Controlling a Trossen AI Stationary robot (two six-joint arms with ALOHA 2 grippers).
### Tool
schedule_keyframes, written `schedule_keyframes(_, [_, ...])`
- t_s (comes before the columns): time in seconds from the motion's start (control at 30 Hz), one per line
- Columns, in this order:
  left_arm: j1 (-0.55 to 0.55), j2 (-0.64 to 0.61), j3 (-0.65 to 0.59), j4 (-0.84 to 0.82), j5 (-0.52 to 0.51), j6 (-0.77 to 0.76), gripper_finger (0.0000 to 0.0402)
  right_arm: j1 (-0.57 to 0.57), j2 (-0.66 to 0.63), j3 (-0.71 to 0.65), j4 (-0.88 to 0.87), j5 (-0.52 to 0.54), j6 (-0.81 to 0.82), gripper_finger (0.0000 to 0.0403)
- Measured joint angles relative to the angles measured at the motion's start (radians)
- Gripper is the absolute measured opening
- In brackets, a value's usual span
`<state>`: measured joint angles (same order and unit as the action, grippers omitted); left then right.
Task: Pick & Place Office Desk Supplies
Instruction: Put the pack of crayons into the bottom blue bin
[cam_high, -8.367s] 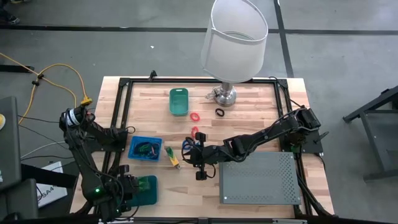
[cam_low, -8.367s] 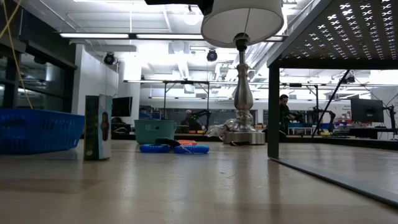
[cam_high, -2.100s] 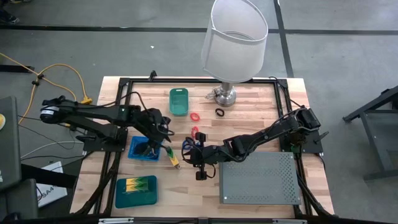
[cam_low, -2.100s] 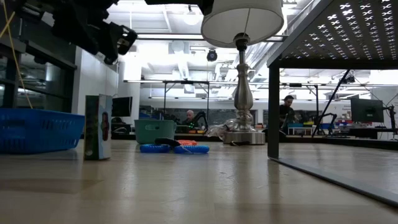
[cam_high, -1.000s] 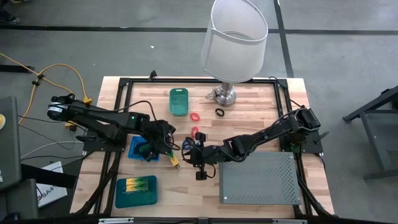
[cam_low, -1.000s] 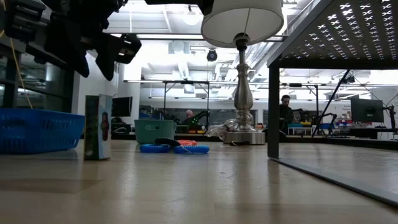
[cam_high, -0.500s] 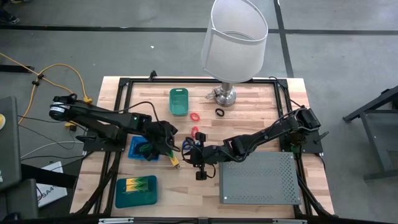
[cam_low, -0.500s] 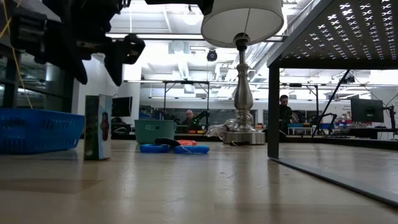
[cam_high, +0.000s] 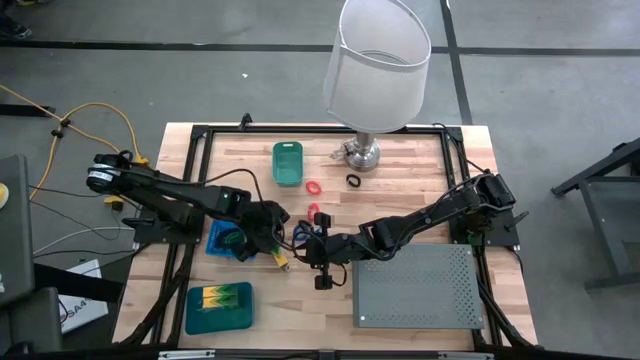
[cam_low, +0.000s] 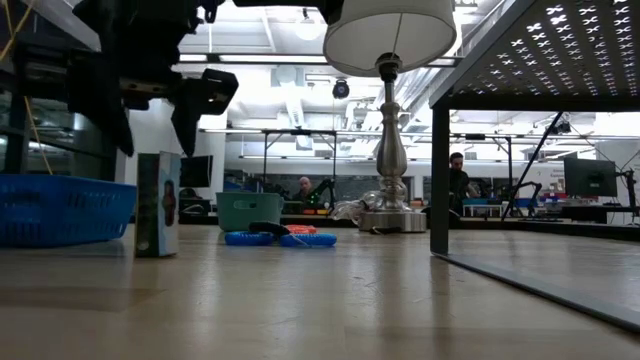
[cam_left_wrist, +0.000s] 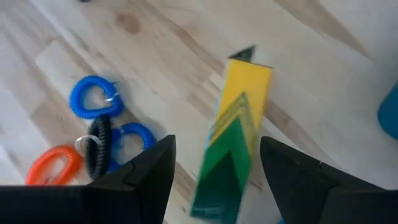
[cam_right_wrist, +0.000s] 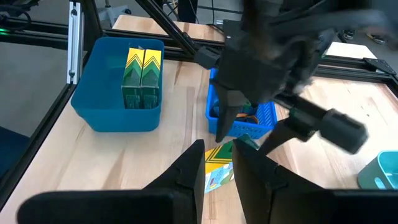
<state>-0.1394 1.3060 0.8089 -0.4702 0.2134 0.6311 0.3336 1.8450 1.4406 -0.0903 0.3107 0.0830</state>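
- The left gripper (cam_high: 272, 243) is held just above the yellow-and-green block (cam_high: 279, 257), which lies on the desk (cam_high: 400, 180) beside the blue basket (cam_high: 216, 240), toward the desk's left side and about midway from front to back.
- In the left wrist view the fingers (cam_left_wrist: 152, 171) are spread wide with the block (cam_left_wrist: 233, 134) lined up in the gap between them; nothing is gripped yet, and the pose is judged to be set for a straight descent onto the block.
- Two matching blocks (cam_right_wrist: 142, 74) are already stood side by side in the blue bin (cam_high: 220, 308) at the front-left corner, so that bin is judged to be the block's destination.
- The coiled loops are grouped by kind: black and green ones lie in the basket, while blue loops (cam_left_wrist: 93, 96), a black one and an orange one (cam_left_wrist: 53, 163) lie loose on the desk just beside the block.
- A red loop (cam_high: 314, 187) and a black ring (cam_high: 353, 180) lie near the lamp (cam_high: 375, 60) toward the back edge, next to the green bin (cam_high: 287, 162).
- The right gripper (cam_high: 318, 250) waits mid-desk by the blue loops, beside the grey box (cam_high: 415, 285); its fingers (cam_right_wrist: 189, 168) stand a narrow gap apart with nothing seen between them.
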Motion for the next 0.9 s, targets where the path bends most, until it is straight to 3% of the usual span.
schedule_keyframes(0.9, [-0.019,0.082,0.0,0.003,-0.036,0.026,0.0225,0.0,0.0,0.0,0.017,0.0,0.0,0.0069])
